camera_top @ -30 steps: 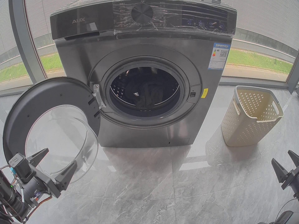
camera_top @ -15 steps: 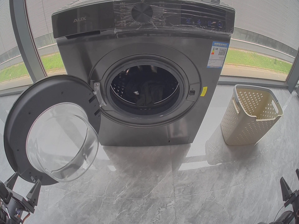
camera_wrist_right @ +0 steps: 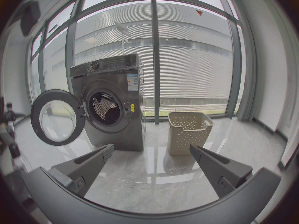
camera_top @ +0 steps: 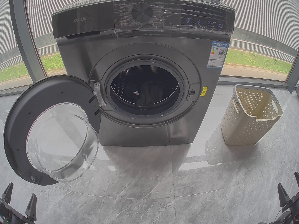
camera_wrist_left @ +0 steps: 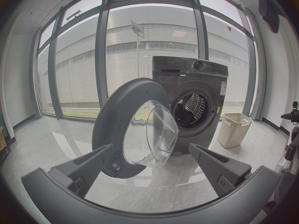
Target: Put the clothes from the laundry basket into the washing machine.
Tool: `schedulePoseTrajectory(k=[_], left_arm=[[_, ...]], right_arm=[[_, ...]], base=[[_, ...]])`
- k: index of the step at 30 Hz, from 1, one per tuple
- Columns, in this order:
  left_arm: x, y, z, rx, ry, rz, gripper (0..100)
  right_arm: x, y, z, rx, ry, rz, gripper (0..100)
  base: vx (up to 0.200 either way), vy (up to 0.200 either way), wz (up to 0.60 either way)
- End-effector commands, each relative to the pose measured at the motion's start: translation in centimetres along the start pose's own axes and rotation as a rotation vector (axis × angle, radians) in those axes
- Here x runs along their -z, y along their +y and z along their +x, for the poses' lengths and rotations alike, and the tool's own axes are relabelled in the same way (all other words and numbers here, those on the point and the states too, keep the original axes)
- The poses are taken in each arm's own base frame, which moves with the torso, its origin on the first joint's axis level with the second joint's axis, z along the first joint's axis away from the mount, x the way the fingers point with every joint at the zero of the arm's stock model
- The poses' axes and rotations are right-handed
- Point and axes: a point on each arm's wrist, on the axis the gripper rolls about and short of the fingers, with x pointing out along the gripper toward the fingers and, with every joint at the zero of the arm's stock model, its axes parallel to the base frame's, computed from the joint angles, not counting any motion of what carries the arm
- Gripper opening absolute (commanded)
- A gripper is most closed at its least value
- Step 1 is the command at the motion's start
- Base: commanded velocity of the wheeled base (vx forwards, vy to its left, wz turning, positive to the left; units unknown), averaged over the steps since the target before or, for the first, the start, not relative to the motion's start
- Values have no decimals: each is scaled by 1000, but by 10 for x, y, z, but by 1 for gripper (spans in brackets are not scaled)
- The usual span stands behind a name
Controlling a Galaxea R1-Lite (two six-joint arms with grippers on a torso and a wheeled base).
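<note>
While clothes [camera_top: 146, 94] sit in washing machine [camera_top: 140, 45], left end effector [camera_wrist_left: 151, 146], right end effector [camera_wrist_right: 151, 147] hang low, agape.

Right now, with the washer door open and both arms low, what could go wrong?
The open washing machine door stands close in front of the left gripper; raising that arm could strike its rim or glass bowl. The dark clothes lie heaped in the drum; if any fabric sits near the opening, closing the door might pinch it.

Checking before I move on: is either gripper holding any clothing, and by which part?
Nothing is held; left gripper and right gripper are both open, empty.
</note>
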Motion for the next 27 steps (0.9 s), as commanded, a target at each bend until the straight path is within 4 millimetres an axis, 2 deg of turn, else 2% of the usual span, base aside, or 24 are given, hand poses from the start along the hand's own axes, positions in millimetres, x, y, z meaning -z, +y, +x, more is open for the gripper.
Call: schedulePoseTrajectory(k=[1,4,6,12,20,27], left_arm=[[5,-1,-4,11,-35,14,100],[6,-1,-4,7,-37,-16,100],[5,-1,-4,5,-49,8,100],[12,-1,-4,38,38,11,100],[11,-1,-3,6,12,-12,100],[11,-1,-3,18,14,-9,100]], right_arm=[[6,4,-1,80,-1,-197,100],[6,4,-2,76,-7,-3,100],[8,4,-6,26,-44,23,100],[8,4,-7,10,-25,-13,100],[13,3,-6,57,-7,15,100],[14,4,-6,-1,-5,-25,100]], base=[[0,0,0],[0,0,0],[0,0,0],[0,0,0],[0,0,0],[0,0,0]])
